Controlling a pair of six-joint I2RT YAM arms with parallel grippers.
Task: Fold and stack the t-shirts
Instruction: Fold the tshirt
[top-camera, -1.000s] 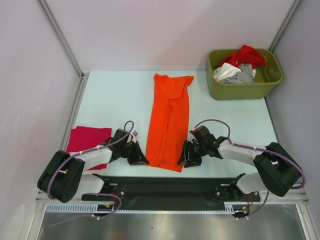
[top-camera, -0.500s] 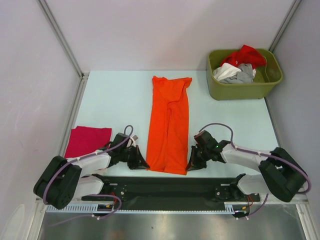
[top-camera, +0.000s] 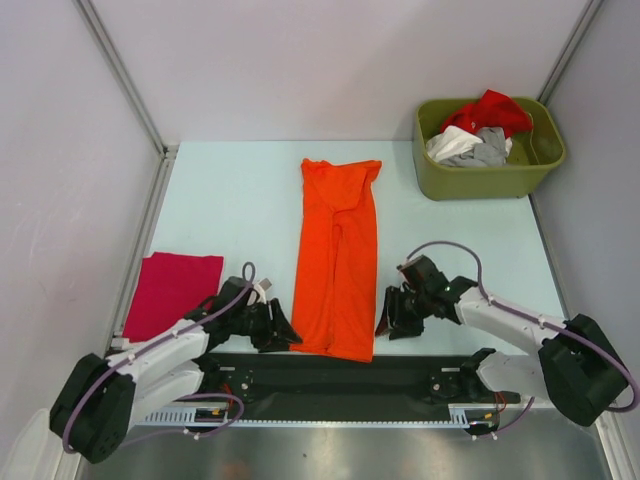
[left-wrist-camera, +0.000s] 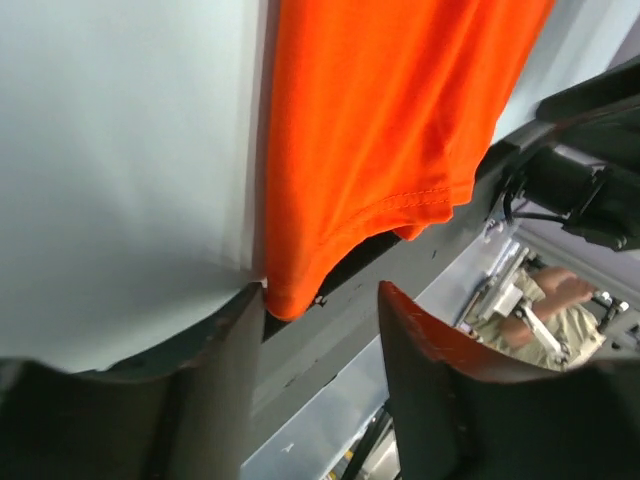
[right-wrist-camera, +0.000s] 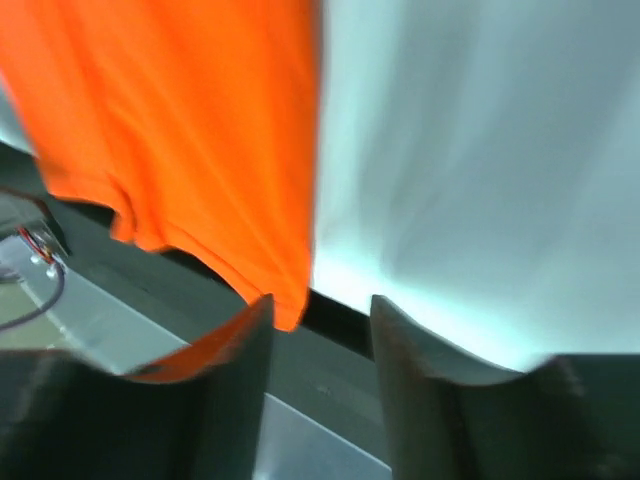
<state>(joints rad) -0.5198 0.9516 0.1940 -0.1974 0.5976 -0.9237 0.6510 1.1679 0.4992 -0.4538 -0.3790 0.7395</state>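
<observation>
Now orange tee (top-camera: 338, 258) lies folded long mid-table (top-camera: 230, 200), near hem over the front edge. L gripper (top-camera: 285, 332) sits at its near-left corner, R gripper (top-camera: 386, 322) at near-right, both w/ fingers apart, nothing pinched. Magenta tee (top-camera: 172, 292) lies folded at left; other tees (top-camera: 472, 140) in bin (top-camera: 470, 182).

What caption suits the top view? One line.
Left tool and right tool open at near corners of orange t-shirt; magenta tee folded left; more tees in green bin.

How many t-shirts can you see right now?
5: orange t-shirt mid-table, magenta t-shirt folded at left, red t-shirt, white t-shirt and grey t-shirt in the olive bin; others may be hidden there.
</observation>
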